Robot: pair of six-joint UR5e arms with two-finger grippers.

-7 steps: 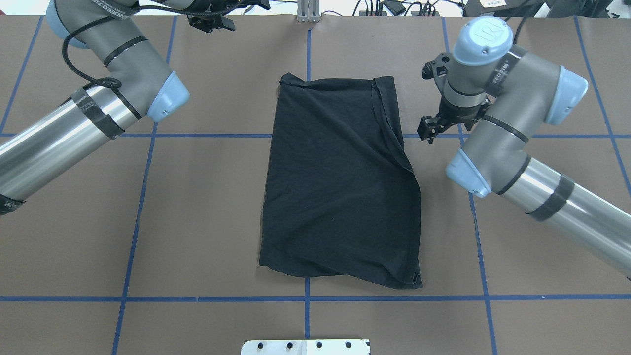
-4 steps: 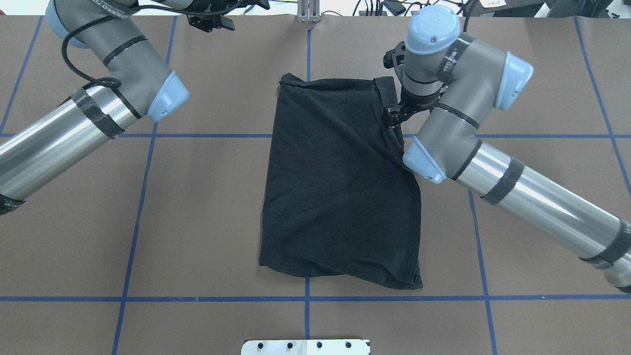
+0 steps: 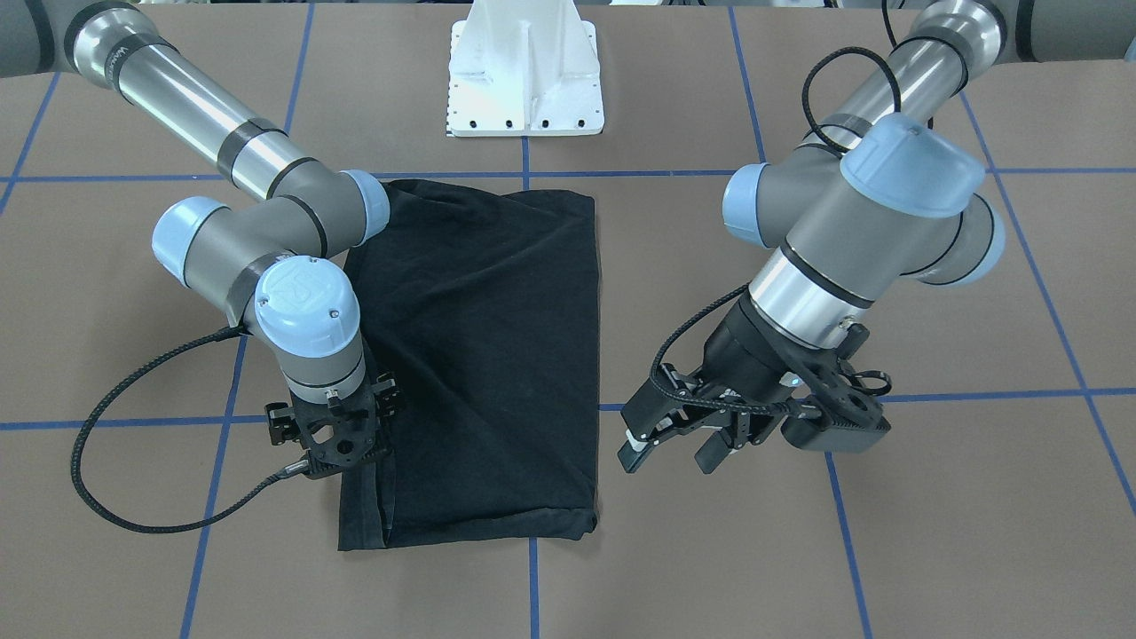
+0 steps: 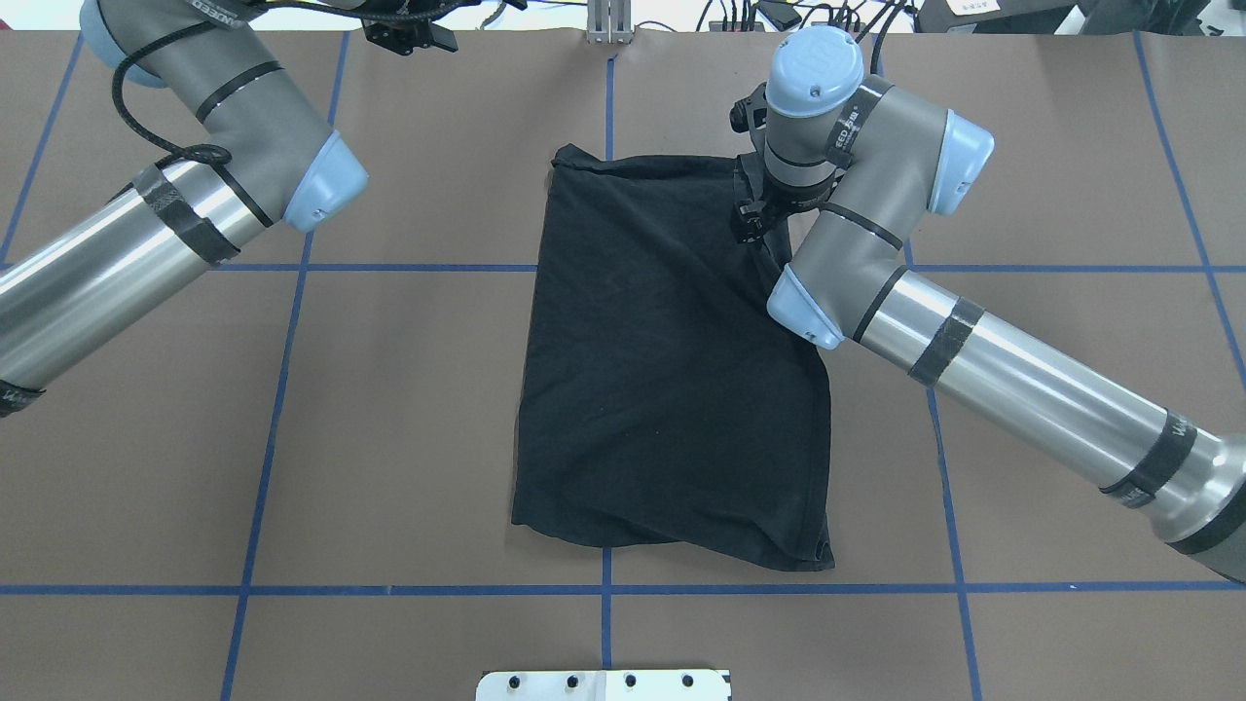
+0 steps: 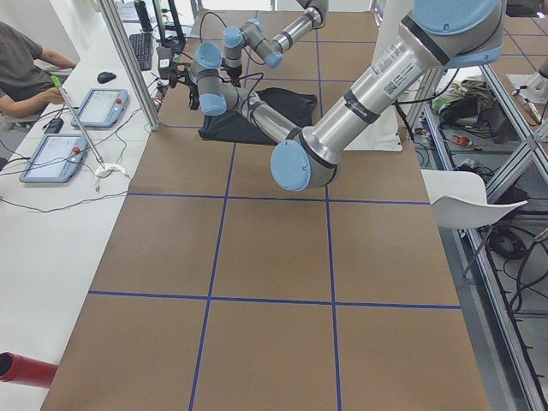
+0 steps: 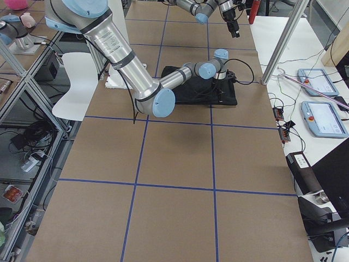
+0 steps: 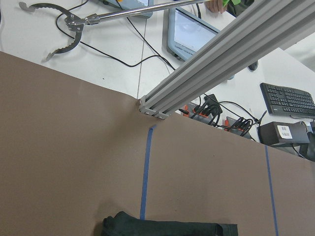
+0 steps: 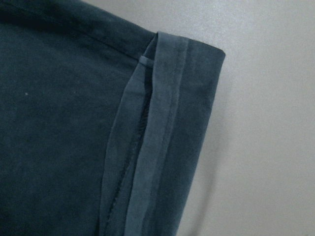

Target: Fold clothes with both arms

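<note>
The clothes are one black T-shirt (image 4: 672, 389), folded lengthwise into a tall rectangle at the table's middle (image 3: 497, 355). My right gripper (image 4: 751, 219) points straight down over the shirt's far right corner (image 3: 351, 461). Its fingertips are lost against the black cloth, but it is open. The right wrist view shows only the shirt (image 8: 59, 123) up close, with a folded hem (image 8: 157, 147) and no fingers. My left gripper (image 3: 670, 448) hovers open and empty above bare table beside the shirt's far left side (image 4: 409, 34). The left wrist view catches only the shirt's far edge (image 7: 167, 229).
The brown table (image 4: 389, 438) carries a grid of blue tape lines. The white pedestal base (image 3: 524, 80) stands at the robot's edge. An aluminium post (image 7: 206, 69) rises at the far edge, with cables and tablets behind. A person (image 5: 21, 68) sits at the side desk.
The right arm has swung inward from beside the shirt to over its far right corner, and the gripper now hovers just above the cloth. The left arm has shifted slightly.
</note>
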